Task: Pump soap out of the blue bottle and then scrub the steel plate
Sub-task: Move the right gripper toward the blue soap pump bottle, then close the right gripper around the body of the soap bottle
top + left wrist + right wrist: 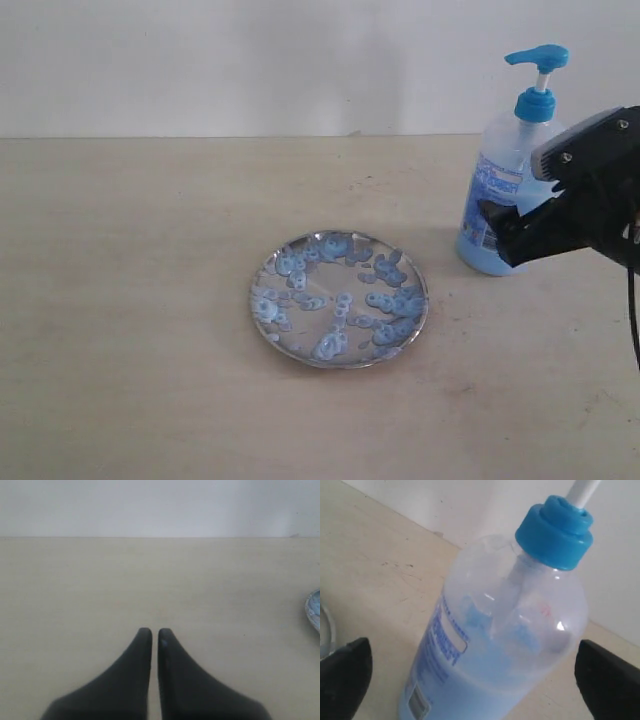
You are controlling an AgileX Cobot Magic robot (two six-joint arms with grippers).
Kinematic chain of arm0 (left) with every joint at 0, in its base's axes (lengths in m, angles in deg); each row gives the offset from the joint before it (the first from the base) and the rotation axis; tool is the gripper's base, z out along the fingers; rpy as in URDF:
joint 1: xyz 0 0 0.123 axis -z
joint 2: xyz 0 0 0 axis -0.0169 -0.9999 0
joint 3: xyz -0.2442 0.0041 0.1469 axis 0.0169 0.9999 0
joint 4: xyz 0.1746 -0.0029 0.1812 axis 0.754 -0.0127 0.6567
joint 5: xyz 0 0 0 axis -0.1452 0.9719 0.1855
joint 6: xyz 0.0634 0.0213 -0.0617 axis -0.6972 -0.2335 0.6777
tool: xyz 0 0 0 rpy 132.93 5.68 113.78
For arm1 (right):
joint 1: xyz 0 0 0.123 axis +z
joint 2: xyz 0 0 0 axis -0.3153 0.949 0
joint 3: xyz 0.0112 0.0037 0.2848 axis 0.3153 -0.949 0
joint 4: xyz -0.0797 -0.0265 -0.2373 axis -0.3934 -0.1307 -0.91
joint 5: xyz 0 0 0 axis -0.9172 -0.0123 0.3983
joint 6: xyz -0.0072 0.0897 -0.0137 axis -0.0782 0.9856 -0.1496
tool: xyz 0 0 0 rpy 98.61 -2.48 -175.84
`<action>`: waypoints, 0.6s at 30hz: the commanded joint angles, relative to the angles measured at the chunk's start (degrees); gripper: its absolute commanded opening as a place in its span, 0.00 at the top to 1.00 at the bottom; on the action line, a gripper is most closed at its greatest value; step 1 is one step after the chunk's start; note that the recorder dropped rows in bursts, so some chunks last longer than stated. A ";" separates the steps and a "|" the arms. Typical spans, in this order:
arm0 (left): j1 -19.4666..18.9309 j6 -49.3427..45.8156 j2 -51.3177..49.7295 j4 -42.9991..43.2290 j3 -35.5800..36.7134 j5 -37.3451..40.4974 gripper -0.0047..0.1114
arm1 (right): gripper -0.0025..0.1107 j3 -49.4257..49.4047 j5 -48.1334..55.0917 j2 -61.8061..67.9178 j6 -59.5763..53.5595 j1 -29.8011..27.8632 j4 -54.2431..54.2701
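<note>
The blue bottle (pixel 503 180) stands upright at the table's right, its blue pump head (pixel 540 58) raised; pale blue soap (pixel 485 685) fills its lower part. My right gripper (pixel 503 232) is at the bottle's lower body, open. In the right wrist view the bottle (pixel 505 630) stands between the right gripper's (pixel 474 650) wide-spread fingers (pixel 607 680), with gaps on both sides. The steel plate (pixel 300 350) lies mid-table, dotted with pale-blue soap blobs (pixel 385 300). My left gripper (pixel 155 632) is shut and empty over bare table, and does not show in the exterior view.
The wooden tabletop (pixel 130 300) meets a white wall (pixel 250 60) at the back. A sliver of the plate's rim (pixel 314 611) shows at the edge of the left wrist view and another (pixel 326 625) in the right wrist view.
</note>
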 commanded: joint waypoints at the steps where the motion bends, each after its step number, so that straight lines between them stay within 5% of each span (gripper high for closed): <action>1: 0.18 -0.35 0.13 -0.29 0.15 -0.19 0.92 | 0.05 4.40 -1.41 5.19 0.75 -0.20 0.11; 18: 0.18 -0.35 0.13 -0.29 0.15 -0.19 0.92 | 0.05 17.21 -9.91 23.26 0.64 -0.20 0.73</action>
